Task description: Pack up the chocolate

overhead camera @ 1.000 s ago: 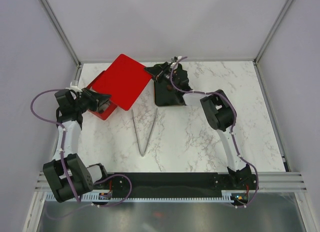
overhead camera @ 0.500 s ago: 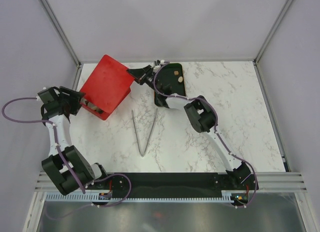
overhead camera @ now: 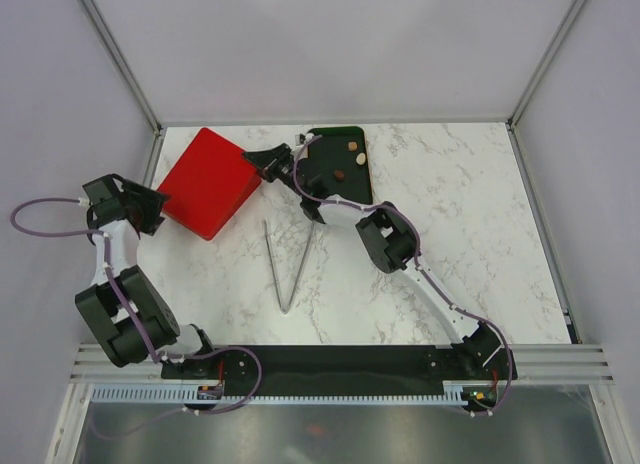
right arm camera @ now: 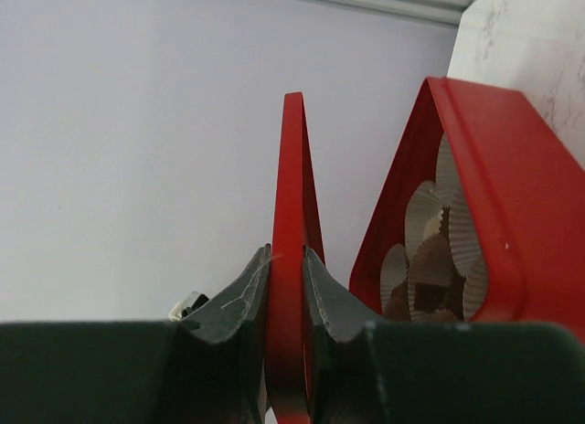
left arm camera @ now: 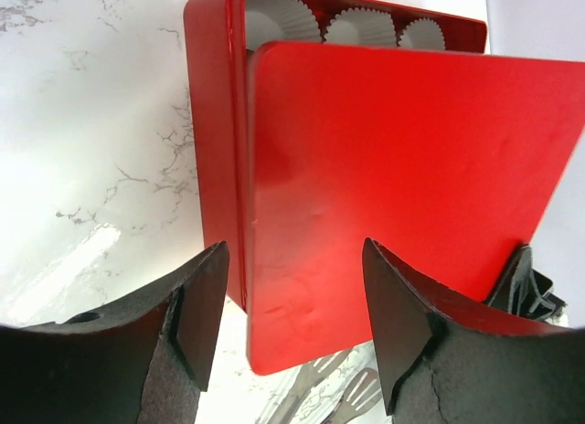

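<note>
A red lid point(overhead camera: 205, 179) lies nearly flat over the red box point(left arm camera: 215, 122), shifted a little off it. My right gripper point(overhead camera: 262, 164) is shut on the lid's right edge point(right arm camera: 291, 259). The box point(right arm camera: 494, 196) holds white paper cups point(left arm camera: 279, 17), and a dark brown chocolate point(right arm camera: 430, 297) sits in one of them. Three more chocolates point(overhead camera: 352, 145) point(overhead camera: 361, 158) point(overhead camera: 340, 173) lie on a black tray point(overhead camera: 345, 189) right of the box. My left gripper point(overhead camera: 152, 209) stands open at the box's left side, with its jaws point(left arm camera: 292, 323) apart and facing the lid's corner, holding nothing.
Metal tongs point(overhead camera: 290, 264) lie open on the marble table in front of the box and show below the lid point(left arm camera: 338, 397). The enclosure's walls stand close behind the box and the tray.
The lid has swung down from a raised tilt to lie over the box as my right gripper carried it left. My left gripper opened and drew back to the left.
</note>
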### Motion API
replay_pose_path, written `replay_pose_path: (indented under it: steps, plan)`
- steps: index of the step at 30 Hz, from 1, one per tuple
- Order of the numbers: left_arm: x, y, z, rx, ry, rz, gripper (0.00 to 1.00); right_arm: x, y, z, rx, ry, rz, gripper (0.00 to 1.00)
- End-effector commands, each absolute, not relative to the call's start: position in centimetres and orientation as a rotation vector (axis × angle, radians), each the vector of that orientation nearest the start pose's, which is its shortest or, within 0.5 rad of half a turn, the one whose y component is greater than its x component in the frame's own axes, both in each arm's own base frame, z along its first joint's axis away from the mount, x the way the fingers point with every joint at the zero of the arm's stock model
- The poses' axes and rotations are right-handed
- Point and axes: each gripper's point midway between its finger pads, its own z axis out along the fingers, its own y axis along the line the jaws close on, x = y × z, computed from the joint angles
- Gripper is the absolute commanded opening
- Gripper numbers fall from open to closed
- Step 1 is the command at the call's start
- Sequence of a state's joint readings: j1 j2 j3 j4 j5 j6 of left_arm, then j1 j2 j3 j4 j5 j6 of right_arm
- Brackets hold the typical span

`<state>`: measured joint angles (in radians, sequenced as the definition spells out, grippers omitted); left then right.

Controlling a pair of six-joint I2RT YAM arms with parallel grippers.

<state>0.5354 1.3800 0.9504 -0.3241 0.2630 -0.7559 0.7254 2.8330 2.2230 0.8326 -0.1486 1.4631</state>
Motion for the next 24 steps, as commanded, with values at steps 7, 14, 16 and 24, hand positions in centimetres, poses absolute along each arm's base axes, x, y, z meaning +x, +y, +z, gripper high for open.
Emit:
replay_pose_path:
  steps: [7, 14, 16, 24]
  plan:
    - [36.9, 13.7, 13.6, -1.206, 1.934, -0.389, 0.66, 52.1, 54.7, 17.2, 0.499, 1.448, 1.904, 0.00]
    - [37.4, 13.6, 13.0, -1.209, 1.935, -0.418, 0.65, 52.5, 54.9, 16.7, 0.507, 1.437, 1.882, 0.00]
    - [37.6, 13.3, 12.7, -1.214, 1.940, -0.446, 0.64, 52.6, 55.0, 16.4, 0.504, 1.442, 1.869, 0.00]
    - [38.0, 12.6, 12.2, -1.215, 1.950, -0.509, 0.63, 52.5, 55.3, 16.7, 0.508, 1.434, 1.862, 0.06]
